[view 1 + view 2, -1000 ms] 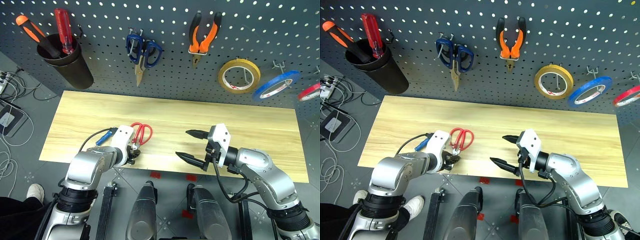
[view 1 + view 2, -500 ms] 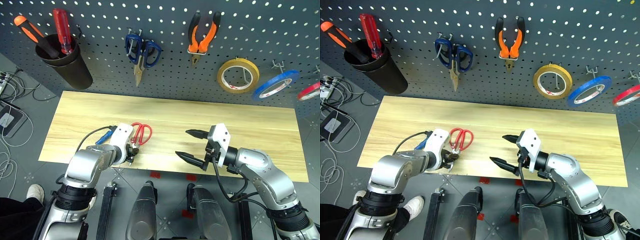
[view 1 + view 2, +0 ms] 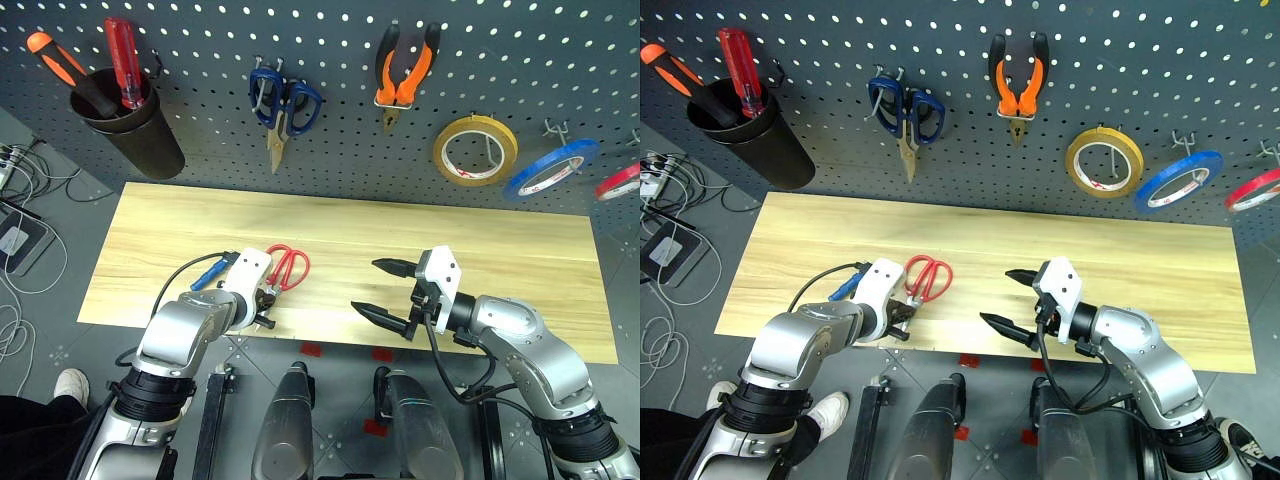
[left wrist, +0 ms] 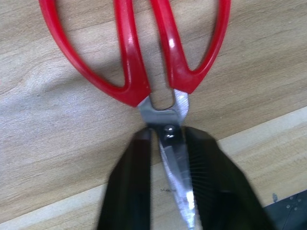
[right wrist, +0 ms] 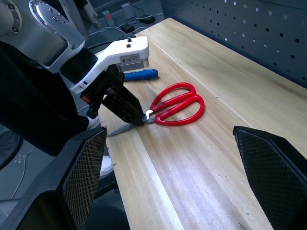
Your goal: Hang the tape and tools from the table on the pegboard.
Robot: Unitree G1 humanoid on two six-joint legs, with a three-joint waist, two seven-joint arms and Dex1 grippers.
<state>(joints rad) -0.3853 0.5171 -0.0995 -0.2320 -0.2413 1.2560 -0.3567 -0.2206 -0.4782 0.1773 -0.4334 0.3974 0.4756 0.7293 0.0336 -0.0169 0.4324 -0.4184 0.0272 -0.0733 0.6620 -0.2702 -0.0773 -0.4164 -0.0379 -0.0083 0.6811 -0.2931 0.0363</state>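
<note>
Now the left pincer (image 4: 165,158) has been brought together on the blades of the red-handled scissors (image 3: 285,267), lying at the worktop's (image 3: 480,250) seven o'clock, so lifting toward the pegboard (image 3: 330,150) is judged next, while the right pincer (image 3: 385,290) is held apart.

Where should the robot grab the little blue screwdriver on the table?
Probably around the middle of the blue handle, coming down from above. The screwdriver lies flat on the table, its handle the thickest part, so the fingers can close across it. The left end effector, beside it, is shut on the red scissors.
</note>
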